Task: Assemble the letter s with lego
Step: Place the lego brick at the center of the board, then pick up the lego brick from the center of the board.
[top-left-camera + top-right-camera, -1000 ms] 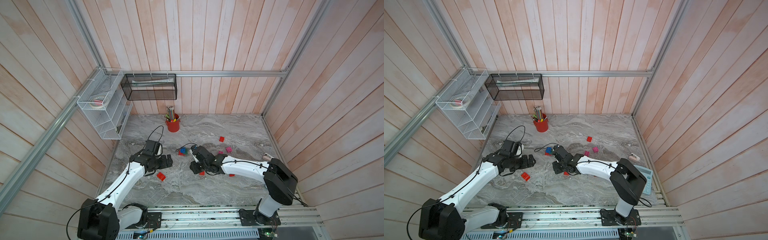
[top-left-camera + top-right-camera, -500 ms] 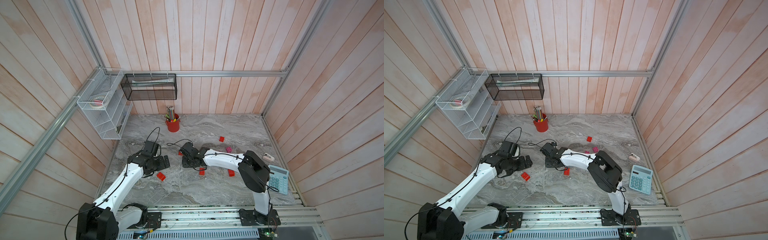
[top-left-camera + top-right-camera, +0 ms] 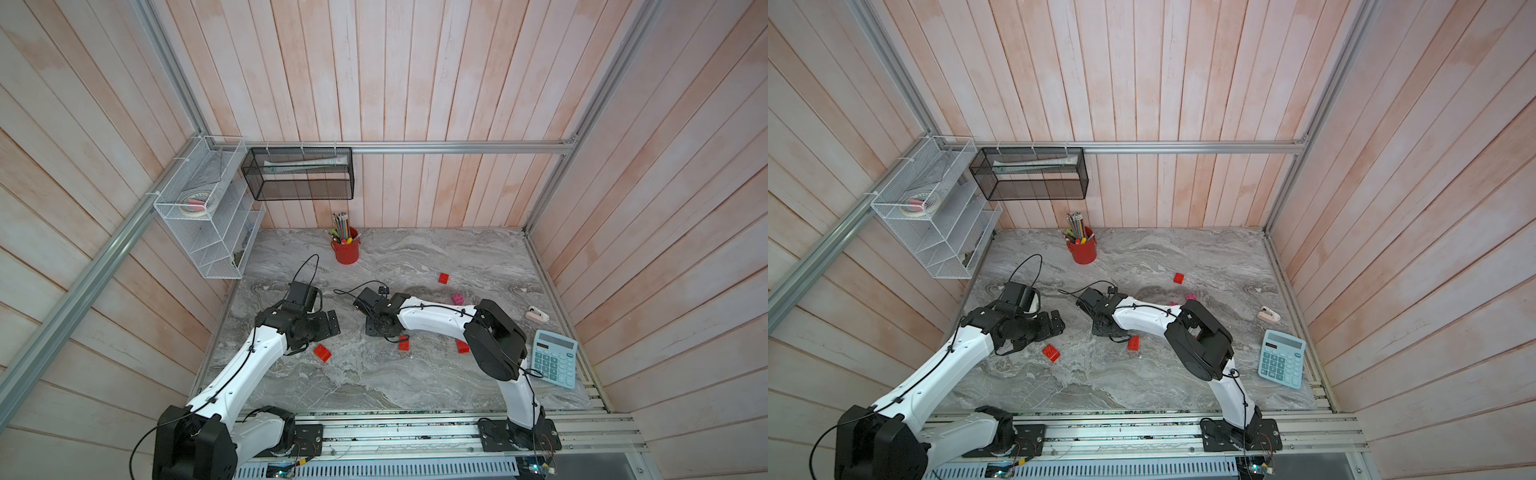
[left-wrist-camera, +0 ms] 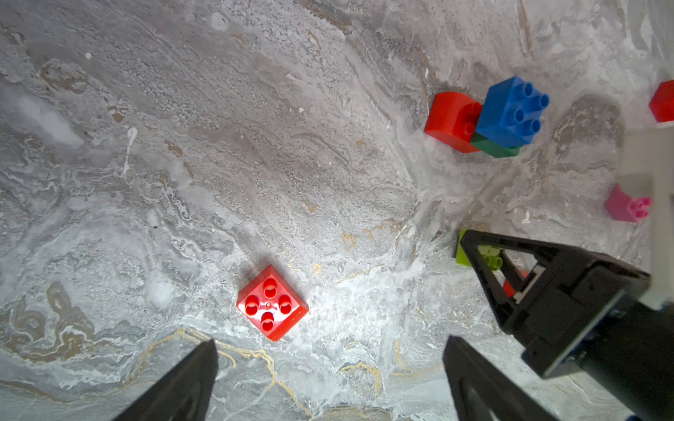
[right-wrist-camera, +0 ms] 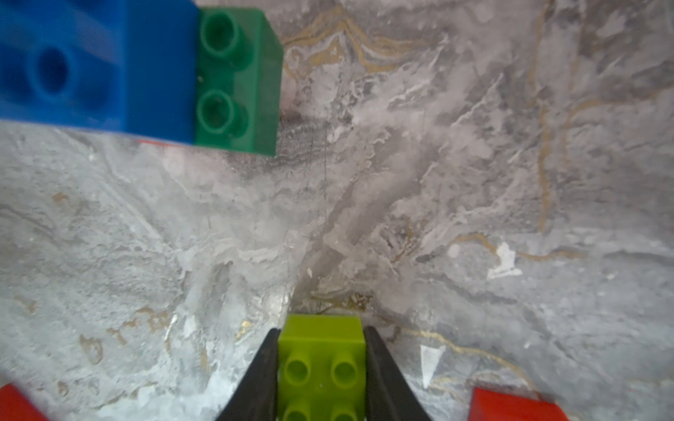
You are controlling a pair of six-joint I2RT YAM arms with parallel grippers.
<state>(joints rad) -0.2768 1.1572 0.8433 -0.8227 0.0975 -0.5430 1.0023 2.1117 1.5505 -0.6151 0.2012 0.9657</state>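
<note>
Since a second ago, the right arm has folded its elbow up and swung its wrist toward the left arm, baring the calculator [image 3: 555, 359] in a top view. The right gripper [image 5: 321, 330] pinches a lime green brick [image 5: 321, 364], its studs facing the wrist camera. The brick is close to the marble tabletop [image 3: 374, 382], near the blue brick [image 5: 98, 62] stacked on a dark green brick [image 5: 237, 80]. The left gripper [image 4: 330, 346] gapes wide just behind a lone red brick [image 4: 271, 302].

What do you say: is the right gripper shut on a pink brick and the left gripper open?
No: the right gripper is shut on a lime green brick, not a pink one, as the right wrist view shows. The left gripper is open.
</note>
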